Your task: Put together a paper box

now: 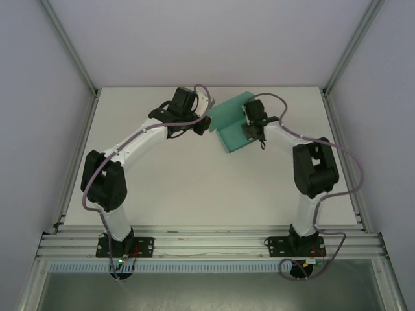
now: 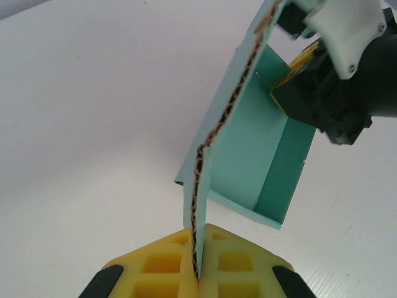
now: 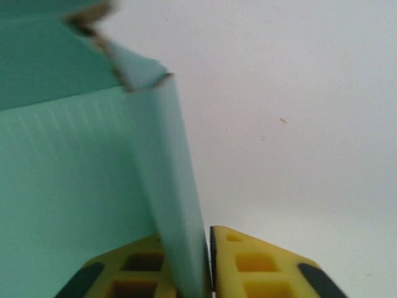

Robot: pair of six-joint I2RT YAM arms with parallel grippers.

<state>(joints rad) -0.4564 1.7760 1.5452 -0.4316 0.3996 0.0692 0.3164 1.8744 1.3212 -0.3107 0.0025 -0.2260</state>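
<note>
The paper box (image 1: 232, 122) is teal-green card, partly folded, held off the white table at the far middle between both arms. In the left wrist view the box (image 2: 263, 146) shows an open tray shape with raised walls, and one flap's raw corrugated edge runs down into my left gripper (image 2: 198, 266), which is shut on it. That gripper (image 1: 205, 124) sits at the box's left side. My right gripper (image 1: 251, 127) is at the box's right side. A wall of the box (image 3: 167, 186) passes between the jaws of the right gripper (image 3: 208, 267), lying against the left pad, with a thin dark gap to the right pad (image 3: 248, 261).
The white table (image 1: 194, 181) is bounded by aluminium frame posts and grey side walls. A rail (image 1: 207, 243) carrying both arm bases runs along the near edge. Purple cables loop beside each arm.
</note>
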